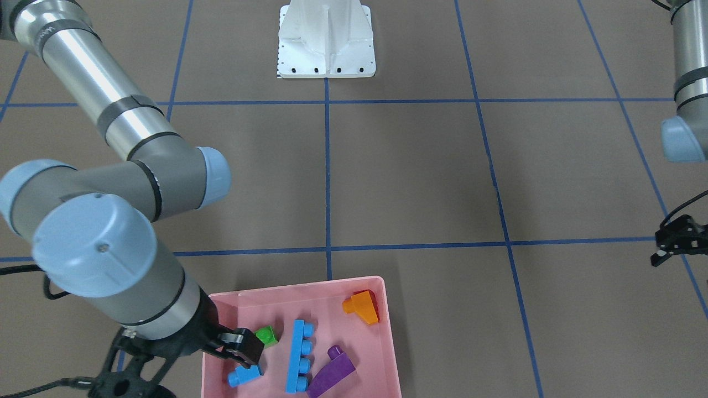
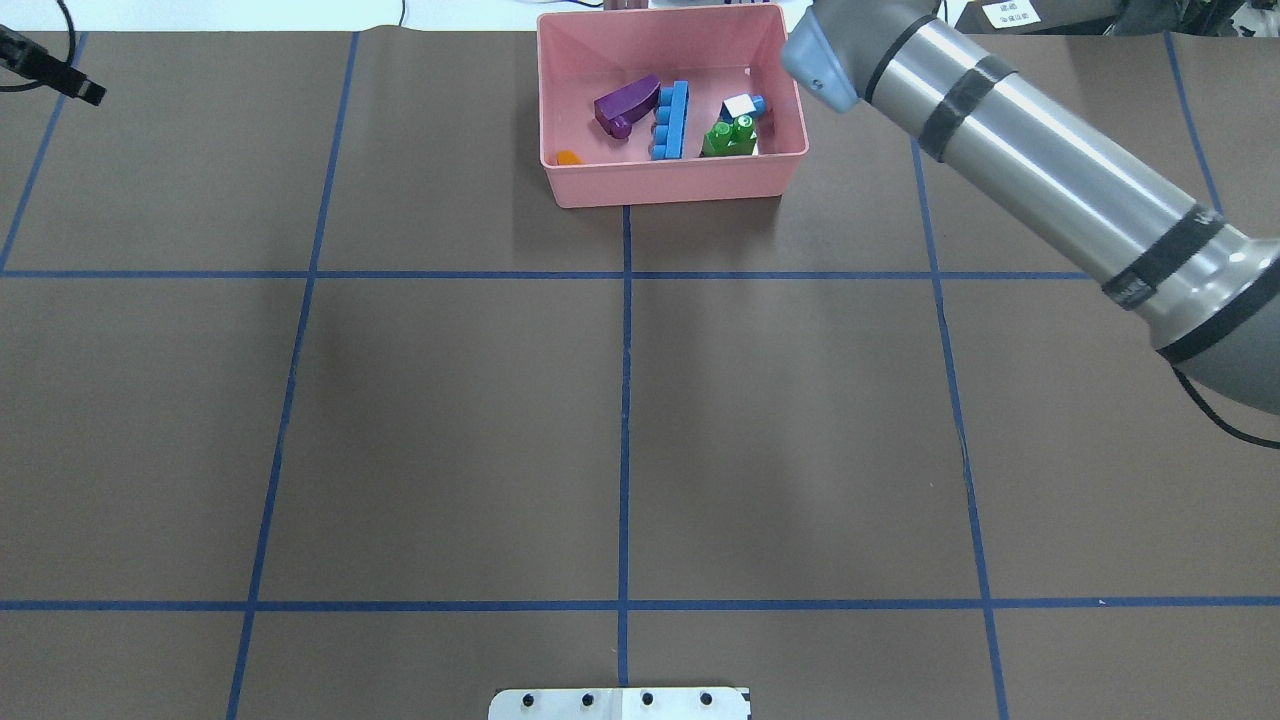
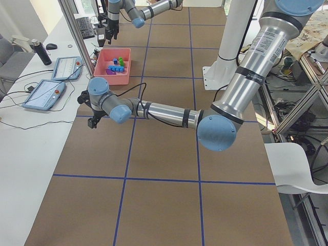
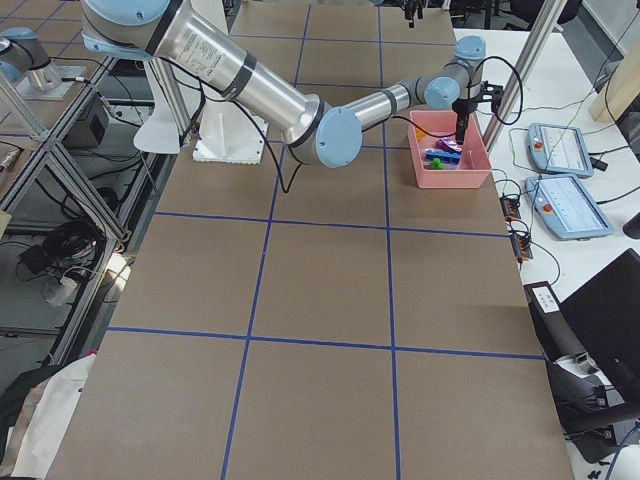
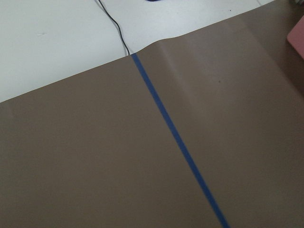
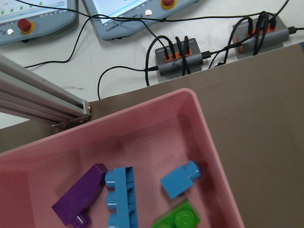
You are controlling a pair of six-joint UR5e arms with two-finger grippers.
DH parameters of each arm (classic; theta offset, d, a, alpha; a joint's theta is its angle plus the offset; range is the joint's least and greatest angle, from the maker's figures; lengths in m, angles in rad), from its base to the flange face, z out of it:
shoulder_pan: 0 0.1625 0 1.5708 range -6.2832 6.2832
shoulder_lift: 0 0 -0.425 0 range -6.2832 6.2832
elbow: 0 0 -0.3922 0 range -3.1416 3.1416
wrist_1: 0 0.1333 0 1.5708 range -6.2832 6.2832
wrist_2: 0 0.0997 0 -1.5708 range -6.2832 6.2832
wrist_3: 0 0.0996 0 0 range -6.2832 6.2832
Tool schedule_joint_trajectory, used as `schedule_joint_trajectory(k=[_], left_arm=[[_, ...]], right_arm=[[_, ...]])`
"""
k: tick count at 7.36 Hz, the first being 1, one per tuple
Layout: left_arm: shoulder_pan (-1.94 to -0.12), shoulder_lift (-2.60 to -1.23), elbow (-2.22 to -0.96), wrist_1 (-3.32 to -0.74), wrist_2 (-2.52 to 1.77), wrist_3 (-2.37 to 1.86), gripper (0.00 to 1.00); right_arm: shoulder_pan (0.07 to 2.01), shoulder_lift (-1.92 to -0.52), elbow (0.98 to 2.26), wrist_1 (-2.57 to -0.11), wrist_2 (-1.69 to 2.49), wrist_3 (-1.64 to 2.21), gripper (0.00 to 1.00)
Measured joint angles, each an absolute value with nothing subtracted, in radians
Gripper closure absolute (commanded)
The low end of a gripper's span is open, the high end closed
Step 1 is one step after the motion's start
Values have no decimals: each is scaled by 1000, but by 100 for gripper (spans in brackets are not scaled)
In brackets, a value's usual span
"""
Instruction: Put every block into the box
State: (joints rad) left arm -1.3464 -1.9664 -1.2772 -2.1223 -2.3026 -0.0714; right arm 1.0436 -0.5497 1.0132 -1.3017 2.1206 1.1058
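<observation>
In the front-facing view the right hand (image 1: pixel 248 351) is seen over one end of the pink box (image 1: pixel 310 284). No block is seen between its fingers, and they are set wide. The green two-stud block (image 1: pixel 266 335) lies just beside the hand and the small light-blue cube (image 1: pixel 243 376) just under its tip. The long light-blue bar (image 1: pixel 300 356), the purple sloped block (image 1: pixel 332 371) and the orange sloped block (image 1: pixel 362 308) lie farther from it on the box floor. Since all five blocks appear to be inside, little risk is judged to lie in the withdrawal: the open fingers are already well clear of the blocks and the wall. The left hand (image 1: pixel 676 239) is held well apart, and it is wide open too. In the overhead view the right hand is out of frame past the top edge, and the box is seen at the border of the brown mat. In both side views the right hand is shown upright above the box, well clear of it. In the left wrist view only bare tabletop and a pink corner are shown. In the right wrist view the cube and green block are seen close to the wall beneath the hand.
</observation>
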Motion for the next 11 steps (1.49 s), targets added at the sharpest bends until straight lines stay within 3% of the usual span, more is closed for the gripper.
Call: schedule_joint_trajectory(k=[2,4,7,11], left_arm=[[-1394,-1857,-1319,-2120,-2302,32,0],[-1428,-1780,-1334,-2055,-2338,72,0],[-1516,-1756,-1383,-1830,-2452,73,0],[-1627,-1653,-1681,-1478,-2329,52,0]], right_arm=[[1129,-833,1349,-1468,2183,904,0],[1236,-1102,1562,-1558,2219,637,0],[1415,-1368,1665,-1658,2291,246,0],[1519,-1524,1698,-1703,2318,84,0]])
